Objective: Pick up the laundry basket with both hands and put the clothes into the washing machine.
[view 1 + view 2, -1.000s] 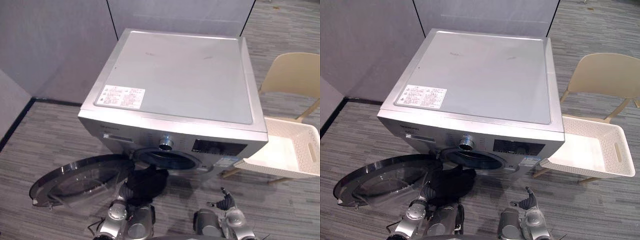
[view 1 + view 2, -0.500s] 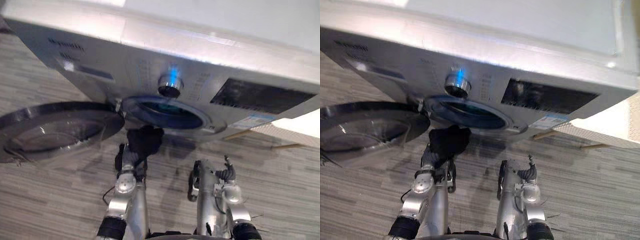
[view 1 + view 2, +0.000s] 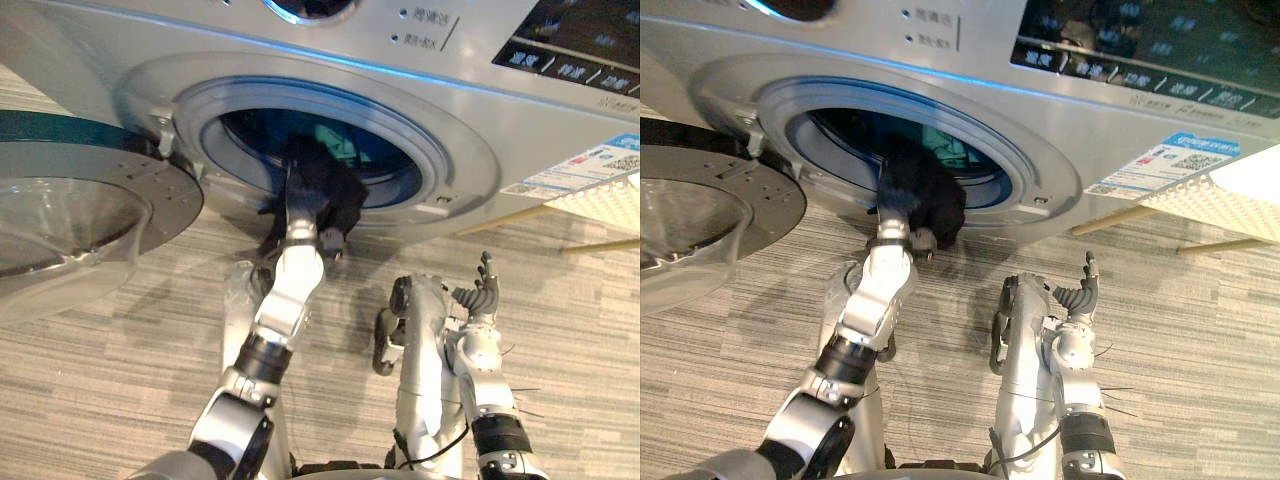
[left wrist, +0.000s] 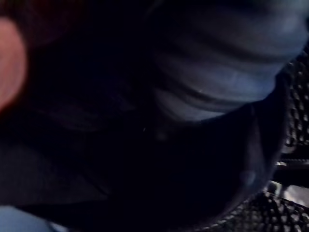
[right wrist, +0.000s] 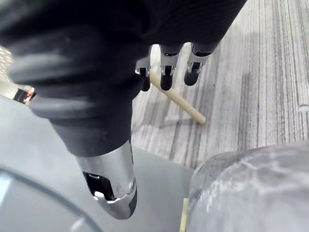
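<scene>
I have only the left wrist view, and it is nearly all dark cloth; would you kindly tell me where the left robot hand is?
Observer: The left robot hand is at the round opening of the washing machine. A black garment lies over it and across the opening's lower rim.
Operator: Thank you. Is the door out of the way?
Observer: Yes, the glass door stands wide open, to the left of the opening.
Operator: And the other arm?
Observer: The right robot hand is low in front of the machine, with its fingers straight and holding nothing.
</scene>
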Controlling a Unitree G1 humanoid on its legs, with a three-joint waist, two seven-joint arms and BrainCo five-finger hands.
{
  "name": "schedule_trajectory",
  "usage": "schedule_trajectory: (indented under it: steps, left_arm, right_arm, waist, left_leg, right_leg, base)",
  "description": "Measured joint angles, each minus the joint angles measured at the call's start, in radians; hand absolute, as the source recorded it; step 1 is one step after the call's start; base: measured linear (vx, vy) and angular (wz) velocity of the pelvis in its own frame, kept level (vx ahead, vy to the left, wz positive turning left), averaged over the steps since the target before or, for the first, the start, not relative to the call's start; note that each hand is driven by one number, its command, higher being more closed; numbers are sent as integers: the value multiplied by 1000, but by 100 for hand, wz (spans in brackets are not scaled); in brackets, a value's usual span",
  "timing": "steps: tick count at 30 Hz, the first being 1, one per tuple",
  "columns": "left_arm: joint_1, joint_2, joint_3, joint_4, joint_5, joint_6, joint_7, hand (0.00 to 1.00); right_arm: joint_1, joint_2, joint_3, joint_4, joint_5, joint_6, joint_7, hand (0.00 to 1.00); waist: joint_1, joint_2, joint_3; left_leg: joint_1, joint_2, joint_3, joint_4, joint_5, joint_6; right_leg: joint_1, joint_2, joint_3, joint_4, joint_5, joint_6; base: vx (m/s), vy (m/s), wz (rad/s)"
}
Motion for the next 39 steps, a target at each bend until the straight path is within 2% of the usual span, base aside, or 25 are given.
schedule_trajectory:
  steps: [4, 6, 10, 11, 14, 15, 19, 21, 26, 30, 34, 38, 39]
  left_arm:
    - [-259, 90, 40, 75, 2, 5, 95, 100]
    - [-414, 167, 39, 129, 41, 8, 144, 100]
    - [-558, 269, 37, 202, 123, 31, 194, 100]
    - [-569, 277, 37, 219, 129, 39, 198, 0]
    - [-646, 321, 30, 331, 202, 83, 203, 0]
    - [-672, 346, 29, 368, 261, 108, 187, 0]
    - [-724, 396, 18, 473, 476, 183, 101, 0]
    - [-725, 403, 19, 520, 601, 214, 30, 0]
    - [-713, 392, 27, 557, 702, 225, -83, 0]
    - [-652, 375, 35, 553, 709, 217, -122, 0]
    - [-546, 373, 36, 471, 708, 213, -125, 0]
    - [-338, 353, 38, 313, 704, 191, -124, 0]
    - [-264, 338, 44, 282, 700, 188, -125, 0]
  right_arm:
    - [0, 16, 31, -32, -1, -4, -9, 0]
    - [0, 35, 31, -45, 0, -18, -12, 0]
    - [-1, 59, 42, -50, 0, -43, -11, 0]
    - [-1, 59, 45, -51, 0, -45, -11, 0]
    - [-2, 59, 50, -56, 1, -75, -11, 0]
    - [-1, 60, 50, -62, 2, -84, -10, 0]
    - [-1, 58, 48, -64, 23, -87, 4, 0]
    - [-1, 57, 50, -64, 42, -91, 33, 0]
    - [-4, 48, 51, -69, 65, -91, 76, 0]
    - [-5, 34, 57, -67, 70, -81, 100, 0]
    - [-22, 27, 67, -63, 70, -78, 111, 0]
    - [-46, 11, 70, -57, 70, -59, 115, 0]
    - [-52, 4, 68, -45, 70, -53, 115, 0]
  waist:
    - [-28, -19, -5]
    - [-41, -21, -4]
    - [-63, -40, 5]
    - [-64, -45, 8]
    - [-67, -53, 11]
    - [-69, -53, 11]
    - [-68, -54, 13]
    - [-65, -55, 14]
    - [-56, -63, 42]
    - [-40, -63, 42]
    - [-27, -62, 41]
    - [-12, -62, 41]
    - [0, -62, 40]
  left_leg:
    - [-25, 18, -4, 2, 1, -2]
    - [-40, 35, -9, 6, 1, -2]
    - [-51, 57, -11, 5, 1, -2]
    - [-52, 60, -11, 4, 1, -2]
    - [-74, 65, -17, 4, 2, -3]
    - [-82, 65, -18, 4, 2, -4]
    - [-89, 65, -23, 3, 3, -5]
    - [-89, 65, -23, 2, 3, -5]
    - [-74, 63, -22, -1, 5, -8]
    - [-37, 49, -6, -27, 14, -15]
    - [-7, 44, -14, -70, 34, -24]
    - [53, 28, -12, -151, 67, -32]
    - [85, 28, -11, -184, 77, -38]
  right_leg:
    - [-31, 16, -4, -1, 10, -12]
    - [-43, 30, -11, -4, 12, -13]
    - [-53, 44, -21, -10, 14, -17]
    - [-54, 45, -23, -11, 14, -18]
    - [-73, 46, -31, -11, 18, -25]
    - [-82, 46, -32, -11, 20, -27]
    - [-86, 45, -39, -11, 20, -28]
    - [-86, 44, -40, -11, 20, -28]
    - [-69, 40, -40, -11, 20, -28]
    - [-43, 24, -33, -18, 19, -29]
    - [-4, 9, -58, -49, 18, -33]
    - [62, -8, -82, -113, 25, -46]
    - [93, -8, -89, -142, 30, -57]
  base:
    - [30, -56, -13]
    - [36, -45, -14]
    - [31, -42, -10]
    - [18, -39, -6]
    - [11, -28, -2]
    - [0, 0, 0]
    - [26, -22, 1]
    - [0, 0, 0]
    - [1, -9, 2]
    - [12, -38, 11]
    - [5, -59, 13]
    - [27, -62, 18]
    - [61, -96, 13]
